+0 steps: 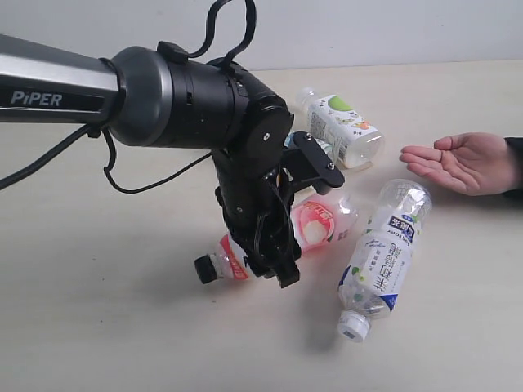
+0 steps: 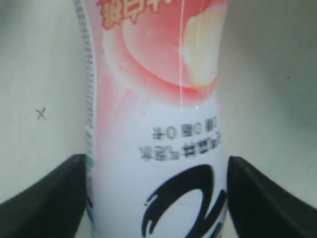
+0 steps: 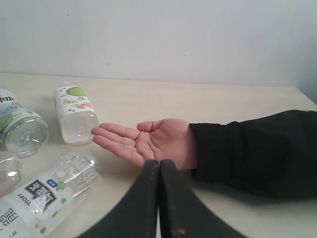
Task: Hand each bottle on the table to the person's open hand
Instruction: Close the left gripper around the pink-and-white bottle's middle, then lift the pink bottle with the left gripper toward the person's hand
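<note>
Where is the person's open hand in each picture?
Exterior view: the open hand is at the right edge, palm up.
Left wrist view: not in it; the pink bottle fills it.
Right wrist view: open hand in the middle, beyond the shut right gripper.
Shared landmark: the green-label bottle near its fingertips, in the exterior and right wrist views.
</note>
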Motion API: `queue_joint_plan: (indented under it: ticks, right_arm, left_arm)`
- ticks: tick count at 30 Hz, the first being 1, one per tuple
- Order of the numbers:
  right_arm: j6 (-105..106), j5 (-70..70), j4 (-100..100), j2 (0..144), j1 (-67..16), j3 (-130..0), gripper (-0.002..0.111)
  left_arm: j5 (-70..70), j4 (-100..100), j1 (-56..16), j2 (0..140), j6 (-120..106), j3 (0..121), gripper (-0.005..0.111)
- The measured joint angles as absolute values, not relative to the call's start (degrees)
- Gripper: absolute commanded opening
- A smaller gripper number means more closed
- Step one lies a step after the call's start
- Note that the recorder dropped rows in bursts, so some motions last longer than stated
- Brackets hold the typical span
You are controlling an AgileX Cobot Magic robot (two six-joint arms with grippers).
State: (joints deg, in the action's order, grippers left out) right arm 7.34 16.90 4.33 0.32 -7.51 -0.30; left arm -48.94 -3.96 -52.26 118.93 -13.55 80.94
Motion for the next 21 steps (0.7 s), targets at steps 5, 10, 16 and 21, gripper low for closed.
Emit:
queue_joint_plan:
  ticks: [5,10,16,21]
  right_arm:
    - [7.34,16.9,4.33,0.32,-7.51,-0.3,0.0]
    - [7.34,16.9,4.33,0.32,-7.51,-0.3,0.0]
    - [7.34,16.9,4.33,0.32,-7.51,-0.3,0.0]
    - [7.34,16.9,4.33,0.32,-7.51,-0.3,0.0]
  left_arm:
    - [-49.07,-3.96,-52.26,118.93,-13.46,80.94,0.0]
    - [-50.53,-3.96,-52.26,118.93,-13.46,80.94,0.0]
    - [-52.3,-3.96,-52.26,118.18,-13.11,80.94,0.0]
    - [-53.52,-3.96,-52.26,115.36,-13.11,80.94,0.0]
